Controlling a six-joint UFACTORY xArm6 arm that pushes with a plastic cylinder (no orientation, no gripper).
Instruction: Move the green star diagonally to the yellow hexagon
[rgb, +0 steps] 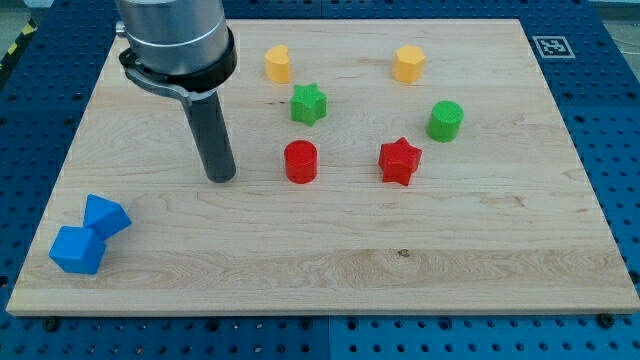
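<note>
Wooden board on blue pegboard — my tip touching down.

Wooden board carrying green star, two yellow blocks, green cylinder, red cylinder, red star, two blue blocks near bottom-left corner

On the pale wooden board, my tip rests at 9 o'clock of the red plastic cylinder, near it but apart. The green plastic star sits at 12 o'clock of that cylinder, and just at 5 o'clock of the left yellow block. The yellow plastic hexagon lies at the view's top, at 11 o'clock of the green plastic cylinder. The red plastic star sits at 8 o'clock of that green cylinder. 2 blue plastic blocks touch near the board's lower left corner.
</note>
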